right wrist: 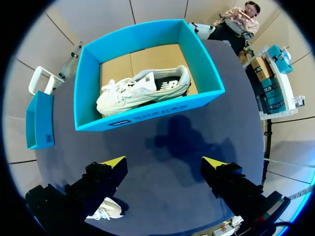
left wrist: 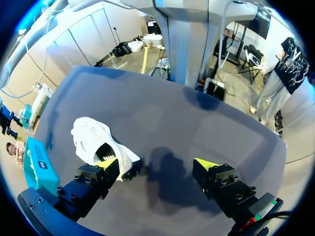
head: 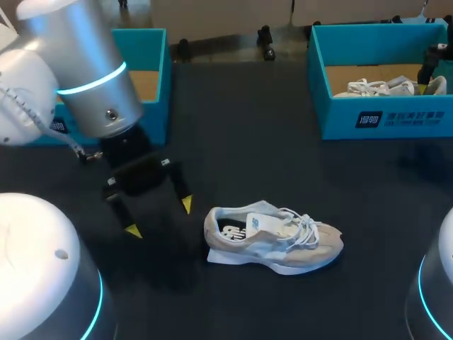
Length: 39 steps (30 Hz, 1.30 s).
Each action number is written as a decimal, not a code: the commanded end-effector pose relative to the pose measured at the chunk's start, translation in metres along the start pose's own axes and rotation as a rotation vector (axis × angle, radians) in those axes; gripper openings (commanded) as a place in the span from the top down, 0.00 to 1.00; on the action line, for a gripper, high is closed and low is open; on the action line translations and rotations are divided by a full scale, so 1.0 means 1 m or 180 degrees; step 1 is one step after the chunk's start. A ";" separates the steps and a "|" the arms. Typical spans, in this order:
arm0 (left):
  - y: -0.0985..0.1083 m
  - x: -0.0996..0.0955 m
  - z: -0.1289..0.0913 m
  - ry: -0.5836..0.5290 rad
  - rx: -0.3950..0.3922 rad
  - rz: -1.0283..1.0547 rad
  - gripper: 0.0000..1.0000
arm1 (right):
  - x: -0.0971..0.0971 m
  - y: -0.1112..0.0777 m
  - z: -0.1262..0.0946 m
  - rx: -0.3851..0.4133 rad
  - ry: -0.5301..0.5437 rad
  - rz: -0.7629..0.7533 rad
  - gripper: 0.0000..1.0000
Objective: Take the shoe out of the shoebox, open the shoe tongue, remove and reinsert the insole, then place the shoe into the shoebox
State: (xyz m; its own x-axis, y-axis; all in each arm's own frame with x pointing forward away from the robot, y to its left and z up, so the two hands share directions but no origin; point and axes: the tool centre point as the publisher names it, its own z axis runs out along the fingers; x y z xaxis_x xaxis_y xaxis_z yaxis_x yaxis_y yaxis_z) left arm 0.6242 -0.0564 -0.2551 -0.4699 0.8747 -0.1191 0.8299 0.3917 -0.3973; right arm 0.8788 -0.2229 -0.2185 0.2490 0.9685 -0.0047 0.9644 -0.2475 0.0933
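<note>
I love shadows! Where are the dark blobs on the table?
Head view: a soft shadow on the table under the left gripper. Left wrist view: a dark patch between its fingers, beside the shoe. Right wrist view: one ahead of the right gripper, before the box.

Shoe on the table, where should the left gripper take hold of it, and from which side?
Probably the heel rim of the shoe, from the heel end: it faces the open left gripper, and the shoe gapes open there, so one finger fits inside, one outside.
</note>
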 end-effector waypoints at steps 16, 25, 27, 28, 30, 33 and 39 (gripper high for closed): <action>0.033 0.016 0.007 -0.0719 0.0740 -0.1824 0.00 | 0.000 0.000 0.000 -0.0003 -0.0004 0.0003 0.00; 0.046 0.027 0.016 -0.1325 0.1249 -0.2529 0.00 | 0.000 0.000 0.000 -0.0003 -0.0004 0.0003 0.00; 0.049 0.030 0.017 -0.1438 0.1343 -0.2646 0.00 | 0.000 0.000 0.000 -0.0003 -0.0004 0.0003 0.00; 0.051 0.032 0.017 -0.1439 0.1441 -0.2688 0.00 | 0.000 0.000 0.000 -0.0003 -0.0004 0.0003 0.00; 0.054 0.035 0.016 -0.1393 0.1432 -0.2837 0.00 | 0.000 0.000 0.000 -0.0003 -0.0004 0.0003 0.00; 0.054 0.035 0.016 -0.1393 0.1432 -0.2837 0.00 | 0.000 0.000 0.000 -0.0003 -0.0004 0.0003 0.00; 0.054 0.035 0.016 -0.1393 0.1432 -0.2837 0.00 | 0.000 0.000 0.000 -0.0003 -0.0004 0.0003 0.00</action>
State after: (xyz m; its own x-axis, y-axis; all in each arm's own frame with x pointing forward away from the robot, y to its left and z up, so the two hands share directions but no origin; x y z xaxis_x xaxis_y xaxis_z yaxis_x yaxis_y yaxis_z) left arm 0.6529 -0.0109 -0.2932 -0.9802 0.1499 0.1293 -0.0062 0.6295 -0.7770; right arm 0.8788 -0.2229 -0.2185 0.2490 0.9685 -0.0047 0.9644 -0.2475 0.0933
